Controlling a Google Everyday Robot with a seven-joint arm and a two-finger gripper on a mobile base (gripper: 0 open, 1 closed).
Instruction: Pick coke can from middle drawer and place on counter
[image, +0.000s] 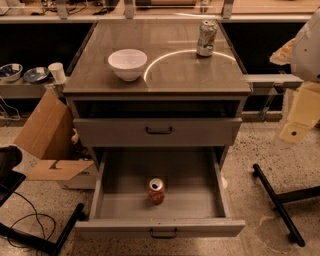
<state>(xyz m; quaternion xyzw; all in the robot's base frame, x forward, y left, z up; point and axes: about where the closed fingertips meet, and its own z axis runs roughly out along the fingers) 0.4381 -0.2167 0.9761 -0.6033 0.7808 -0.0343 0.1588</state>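
The coke can (156, 191), red with a silver top, stands upright on the floor of the open middle drawer (125, 175), near the middle and toward its front panel. The counter (175, 75) is the glossy grey-brown top of the cabinet, with a pale arc mark. My gripper (298, 117) is the cream-coloured part at the right edge of the view, beside the cabinet. It is off to the right of the counter and well above and to the right of the can. Nothing is seen in it.
A white bowl (128, 63) sits front-left on the counter and a silver-green soda can (206, 38) at the back right. The upper drawer (158, 131) is pushed in. A cardboard box (50, 145) lies on the floor at left. Black stand legs (277, 200) lie at right.
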